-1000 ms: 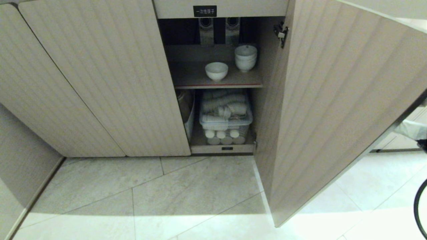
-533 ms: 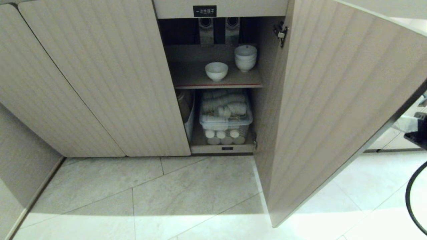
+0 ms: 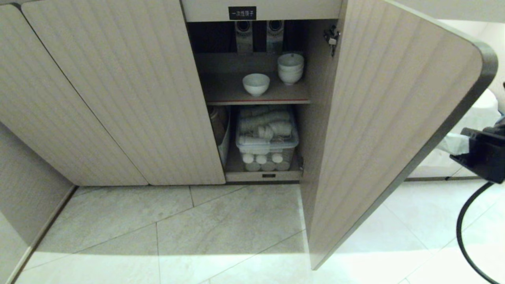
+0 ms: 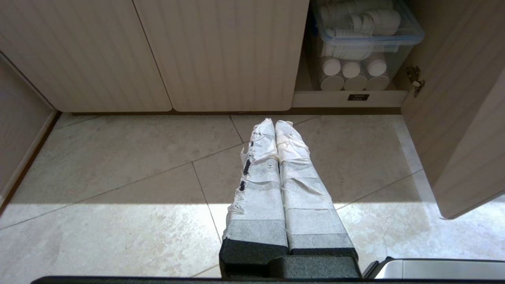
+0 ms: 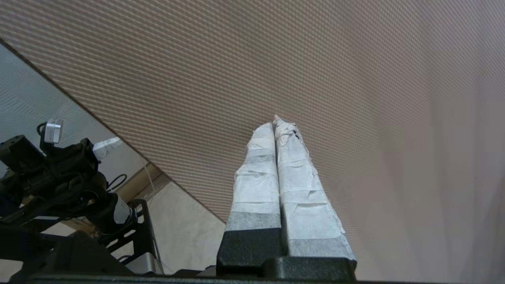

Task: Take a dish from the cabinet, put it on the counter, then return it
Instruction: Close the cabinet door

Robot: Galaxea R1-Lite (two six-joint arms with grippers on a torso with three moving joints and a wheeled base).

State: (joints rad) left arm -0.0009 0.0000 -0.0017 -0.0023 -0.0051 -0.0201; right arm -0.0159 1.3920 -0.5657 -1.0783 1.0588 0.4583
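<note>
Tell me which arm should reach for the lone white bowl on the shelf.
Probably the left: its hand faces the open cabinet holding the small white ceramic bowl. The right hand is behind the open ribbed door, which blocks its way.

Pale grey-beige marbled floor tiles [image 3: 221, 228] with thin dark grout lines, laid diagonally. Band of bright light across the near floor [image 3: 236, 272]; shade nearer the units. Beige textured wall panel [image 3: 23, 197] at left edge.
</note>
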